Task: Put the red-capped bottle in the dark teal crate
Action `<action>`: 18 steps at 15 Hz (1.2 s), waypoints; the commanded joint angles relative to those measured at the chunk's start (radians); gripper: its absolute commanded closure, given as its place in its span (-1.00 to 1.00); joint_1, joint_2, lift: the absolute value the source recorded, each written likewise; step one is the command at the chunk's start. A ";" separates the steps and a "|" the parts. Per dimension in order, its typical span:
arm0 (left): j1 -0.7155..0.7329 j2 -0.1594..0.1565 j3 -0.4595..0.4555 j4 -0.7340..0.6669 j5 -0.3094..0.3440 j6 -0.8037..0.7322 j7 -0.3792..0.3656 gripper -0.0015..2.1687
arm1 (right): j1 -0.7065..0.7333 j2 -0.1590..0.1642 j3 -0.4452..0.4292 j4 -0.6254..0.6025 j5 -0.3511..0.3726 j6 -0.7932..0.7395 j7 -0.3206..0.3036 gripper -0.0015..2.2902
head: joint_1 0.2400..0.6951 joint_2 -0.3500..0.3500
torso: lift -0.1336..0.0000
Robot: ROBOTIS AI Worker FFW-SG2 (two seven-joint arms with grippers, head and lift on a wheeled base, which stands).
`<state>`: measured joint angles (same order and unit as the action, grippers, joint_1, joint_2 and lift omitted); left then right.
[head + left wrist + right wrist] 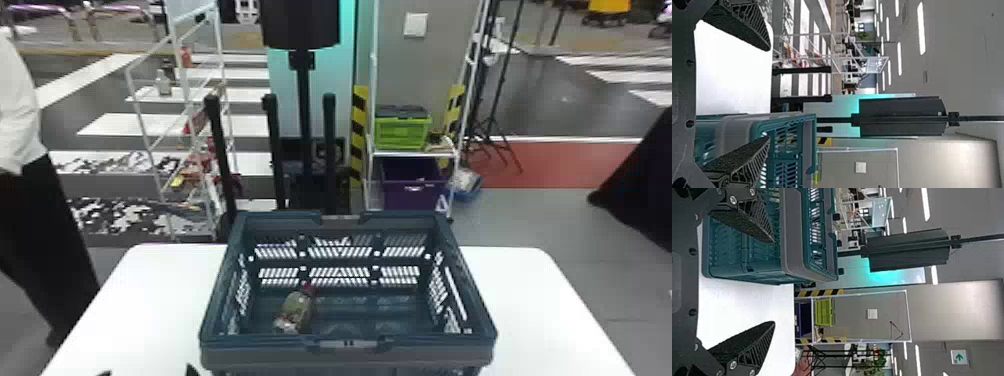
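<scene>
Sitting inside dark teal crate [250, 356] in head view, red-capped bottle [296, 306]; wrist views show left gripper [148, 371], right gripper [774, 282], fingers apart.

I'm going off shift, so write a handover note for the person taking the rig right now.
Left gripper: open, empty, by the crate's left side.
Right gripper: open, empty, by the crate's right side.
Things: the red-capped bottle is in the left half of the dark teal crate, which is on the white table.
Done: bottle in crate.
Left: seemingly nothing, beyond perhaps parking the arms.
</scene>
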<state>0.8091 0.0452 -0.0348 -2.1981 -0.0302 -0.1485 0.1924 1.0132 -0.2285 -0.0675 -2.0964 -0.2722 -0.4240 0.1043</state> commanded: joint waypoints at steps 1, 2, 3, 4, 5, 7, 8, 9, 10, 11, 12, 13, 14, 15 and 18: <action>0.041 0.013 -0.073 0.063 -0.054 -0.116 0.052 -0.93 | 0.001 -0.006 0.000 -0.008 0.002 0.006 0.000 -0.87 | 0.14 0.00 | 1.00; 0.051 0.016 -0.096 0.086 -0.060 -0.147 0.068 -0.93 | 0.001 -0.009 0.000 -0.014 0.002 0.018 0.000 -0.87 | 0.14 0.00 | 1.00; 0.059 0.016 -0.116 0.104 -0.066 -0.174 0.081 -0.93 | -0.001 -0.012 0.000 -0.019 0.004 0.025 0.000 -0.87 | 0.14 0.00 | 1.00; 0.062 0.016 -0.132 0.124 -0.074 -0.208 0.095 -0.93 | -0.001 -0.014 0.000 -0.022 0.004 0.028 0.000 -0.87 | 0.14 0.00 | 1.00; 0.064 0.016 -0.148 0.144 -0.076 -0.226 0.101 -0.93 | -0.001 -0.015 0.000 -0.027 0.004 0.028 0.000 -0.87 | 0.14 0.00 | 1.00; 0.062 0.015 -0.162 0.158 -0.088 -0.236 0.113 -0.93 | 0.001 -0.017 0.001 -0.034 0.005 0.028 0.000 -0.87 | 0.14 0.00 | 1.00; 0.064 0.016 -0.162 0.158 -0.089 -0.233 0.119 -0.93 | -0.001 -0.017 0.001 -0.034 0.007 0.028 0.000 -0.87 | 0.14 0.00 | 1.00; 0.067 0.016 -0.162 0.158 -0.089 -0.229 0.119 -0.93 | 0.001 -0.017 0.001 -0.034 0.005 0.028 0.002 -0.87 | 0.14 0.00 | 1.00; 0.070 0.018 -0.162 0.158 -0.089 -0.226 0.119 -0.93 | -0.001 -0.017 0.003 -0.033 0.005 0.028 0.005 -0.87 | 0.14 0.00 | 1.00; 0.071 0.018 -0.162 0.158 -0.089 -0.220 0.119 -0.93 | -0.001 -0.017 0.005 -0.034 0.005 0.028 0.005 -0.87 | 0.14 0.00 | 1.00; 0.071 0.016 -0.162 0.163 -0.089 -0.211 0.119 -0.93 | -0.002 -0.017 0.005 -0.034 0.005 0.028 0.005 -0.87 | 0.14 0.00 | 1.00; 0.071 0.016 -0.162 0.167 -0.089 -0.211 0.119 -0.93 | -0.002 -0.015 0.006 -0.034 0.007 0.028 0.005 -0.87 | 0.14 0.00 | 1.00; 0.071 0.016 -0.162 0.167 -0.086 -0.208 0.119 -0.93 | -0.002 -0.017 0.006 -0.034 0.007 0.025 0.005 -0.87 | 0.14 0.00 | 1.00; 0.073 0.016 -0.162 0.164 -0.085 -0.208 0.119 -0.93 | -0.001 -0.015 0.006 -0.033 0.007 0.028 0.005 -0.87 | 0.14 0.00 | 1.00; 0.082 0.016 -0.162 0.155 -0.086 -0.205 0.119 -0.93 | -0.001 -0.017 0.006 -0.033 0.007 0.028 0.005 -0.87 | 0.14 0.00 | 1.00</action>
<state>0.8881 0.0614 -0.1964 -2.0399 -0.1152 -0.3542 0.3114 1.0123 -0.2446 -0.0613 -2.1293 -0.2654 -0.3966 0.1089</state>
